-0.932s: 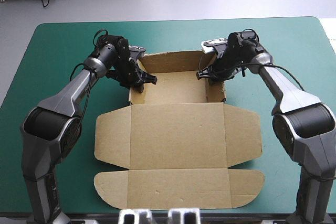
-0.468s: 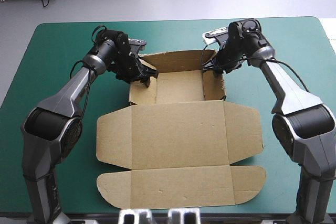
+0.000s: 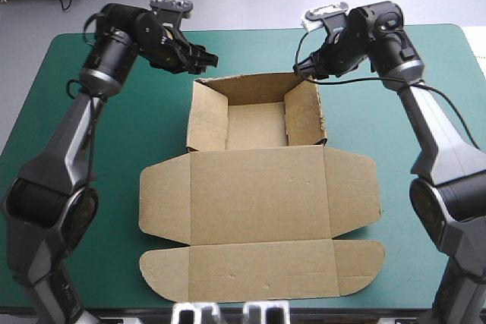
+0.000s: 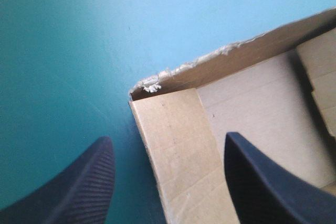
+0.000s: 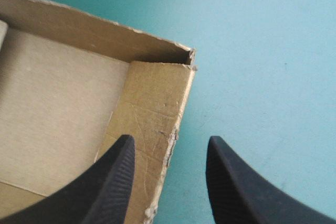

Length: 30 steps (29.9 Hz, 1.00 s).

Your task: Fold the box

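No text, label, brand, number or sign can be read in any view, neither on the brown box nor on the teal-green counter.

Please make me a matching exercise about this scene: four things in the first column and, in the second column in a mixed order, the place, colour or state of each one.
Column one
1. left pincer
2. right pincer
3. lid
4. table cover

Column two
A. lies flat, on the near side of the tray
B. open, above the tray's far right corner
C. teal-green
D. open, above the tray's far left corner

Right pairs: 1-D, 2-B, 3-A, 4-C.
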Motion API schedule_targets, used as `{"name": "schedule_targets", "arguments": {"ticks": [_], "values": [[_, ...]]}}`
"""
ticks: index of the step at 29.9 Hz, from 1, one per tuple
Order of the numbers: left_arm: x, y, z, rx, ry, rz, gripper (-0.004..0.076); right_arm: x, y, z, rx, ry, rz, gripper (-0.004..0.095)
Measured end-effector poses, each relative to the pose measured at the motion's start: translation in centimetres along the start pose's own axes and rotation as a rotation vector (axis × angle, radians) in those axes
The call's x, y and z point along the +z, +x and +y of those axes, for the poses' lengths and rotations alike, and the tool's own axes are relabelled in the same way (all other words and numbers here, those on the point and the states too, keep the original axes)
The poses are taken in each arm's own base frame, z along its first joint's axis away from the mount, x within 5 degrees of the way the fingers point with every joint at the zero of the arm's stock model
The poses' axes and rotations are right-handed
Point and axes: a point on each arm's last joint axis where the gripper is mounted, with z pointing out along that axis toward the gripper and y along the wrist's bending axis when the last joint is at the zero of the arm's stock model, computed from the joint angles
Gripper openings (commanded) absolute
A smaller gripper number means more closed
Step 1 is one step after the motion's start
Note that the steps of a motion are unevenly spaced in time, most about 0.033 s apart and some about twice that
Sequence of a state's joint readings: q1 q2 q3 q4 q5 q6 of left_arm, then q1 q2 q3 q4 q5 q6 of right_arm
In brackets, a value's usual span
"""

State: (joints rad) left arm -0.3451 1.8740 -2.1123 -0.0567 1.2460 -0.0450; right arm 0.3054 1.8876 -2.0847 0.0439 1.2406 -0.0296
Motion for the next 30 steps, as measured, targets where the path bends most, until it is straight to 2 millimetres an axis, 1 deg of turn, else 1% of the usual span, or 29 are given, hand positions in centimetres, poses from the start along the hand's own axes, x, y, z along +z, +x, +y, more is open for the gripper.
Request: {"name": "schedule_targets", "arguments": {"ticks": [2,3,4,5,8,9,10,12,13,15,16,17,18,19,21,22,23,27,28,29,30], "values": [[-3.9,0.0,-0.3,0.001,0.018,-0.075,0.0298,-2.6,0.0,0.1,0.028,-0.001,-0.048,0.0408],[-5.6,0.1,-0.5,0.001,0.027,-0.108,0.0264,-3.5,0.1,0.2,0.036,-0.001,-0.065,0.0408],[-7.7,0.3,-0.7,0.003,0.040,-0.150,0.0230,-4.5,0.2,0.2,0.040,-0.002,-0.085,0.0408],[-9.8,0.6,-0.9,0.011,0.056,-0.193,0.0202,-5.4,0.3,0.2,0.041,-0.003,-0.099,0.0408],[-16.0,2.1,-1.5,0.057,0.100,-0.320,0.0096,-6.7,1.0,0.3,0.049,-0.006,-0.109,0.0408],[-17.6,2.6,-1.7,0.067,0.117,-0.352,0.0062,-6.8,1.3,0.4,0.052,-0.010,-0.104,0.0408],[-19.9,3.5,-1.9,0.080,0.136,-0.400,0.0031,-6.6,1.6,0.5,0.057,-0.020,-0.088,0.0408],[-22.5,4.9,-2.2,0.098,0.162,-0.449,-0.0010,-5.4,2.3,0.5,0.064,-0.032,-0.039,0.0408],[-24.1,6.2,-2.4,0.115,0.175,-0.475,-0.0010,-4.7,2.8,0.6,0.068,-0.037,-0.008,0.0408],[-26.2,8.3,-2.4,0.148,0.181,-0.507,-0.0010,-3.0,3.7,0.5,0.075,-0.038,0.056,0.0408],[-26.6,9.8,-2.4,0.157,0.180,-0.498,-0.0010,-1.8,4.2,0.5,0.079,-0.037,0.088,0.0408],[-27.3,10.8,-2.4,0.164,0.179,-0.505,-0.0010,-1.0,4.5,0.5,0.081,-0.036,0.103,0.0408],[-27.0,11.9,-2.3,0.167,0.176,-0.484,-0.0010,-0.3,4.7,0.4,0.083,-0.035,0.110,0.0408],[-27.4,13.6,-2.2,0.168,0.175,-0.478,-0.0010,0.6,4.9,0.4,0.086,-0.037,0.119,0.0408],[-26.6,15.9,-1.9,0.164,0.171,-0.431,-0.0010,2.2,5.3,0.4,0.094,-0.043,0.142,0.0408],[-26.3,17.9,-1.8,0.162,0.169,-0.412,-0.0010,3.0,5.5,0.4,0.098,-0.046,0.155,0.0408],[-25.6,18.9,-1.7,0.159,0.167,-0.383,-0.0010,3.7,5.5,0.4,0.102,-0.051,0.165,0.0408],[-23.9,24.5,-1.2,0.151,0.167,-0.323,-0.0010,6.6,5.7,0.7,0.129,-0.084,0.206,0.0405],[-23.5,25.7,-1.1,0.149,0.167,-0.312,-0.0010,7.3,5.7,0.7,0.135,-0.090,0.212,0.0388],[-22.9,26.7,-1.0,0.147,0.167,-0.294,-0.0010,7.8,5.8,0.7,0.140,-0.094,0.216,0.0341],[-22.5,27.7,-1.0,0.146,0.167,-0.287,-0.0010,8.4,5.8,0.7,0.142,-0.093,0.222,0.0269]]}}
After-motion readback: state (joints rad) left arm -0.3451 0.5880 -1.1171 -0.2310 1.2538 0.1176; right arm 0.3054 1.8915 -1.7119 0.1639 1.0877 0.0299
